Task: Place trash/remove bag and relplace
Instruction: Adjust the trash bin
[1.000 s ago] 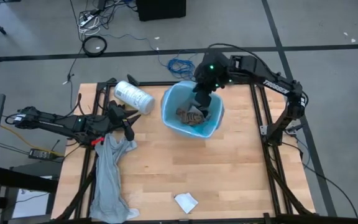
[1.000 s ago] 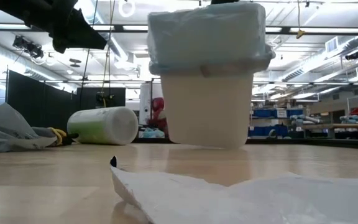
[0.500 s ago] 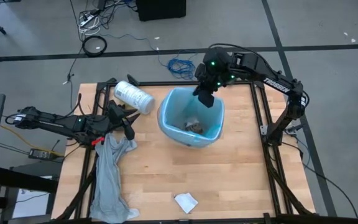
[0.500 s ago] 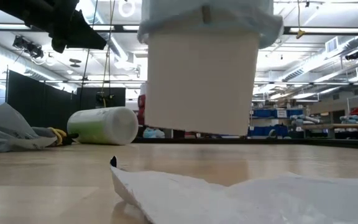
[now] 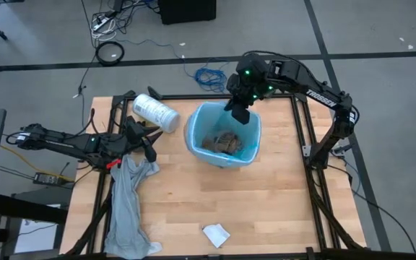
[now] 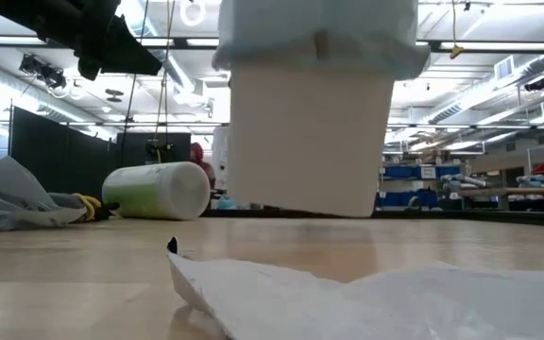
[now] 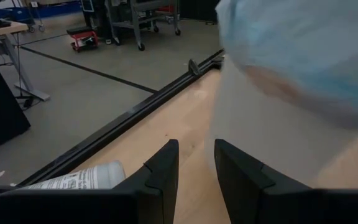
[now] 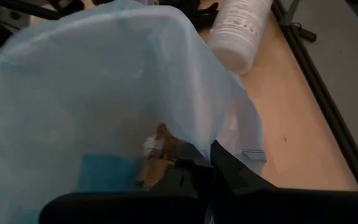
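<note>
Light-blue bag [image 5: 198, 123] lines the white bin [image 6: 310, 123], which hangs clear of the wooden table [image 5: 266, 195]. Right gripper [image 5: 238, 114] is clamped on the bag's far rim. Left gripper [image 5: 150, 148] waits with fingers slightly parted, holding nothing, near the white roll [image 5: 155, 112].

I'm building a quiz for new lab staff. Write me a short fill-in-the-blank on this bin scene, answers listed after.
1. The right end effector grips the rim of the light-blue ____ lining the bin.
2. Seen level with the table, the bin's base is ____ the tabletop, not resting on it.
3. Brown trash lies ____ the bin.
4. The white roll lies on its ____.

Answers: bag; above; inside; side
</note>
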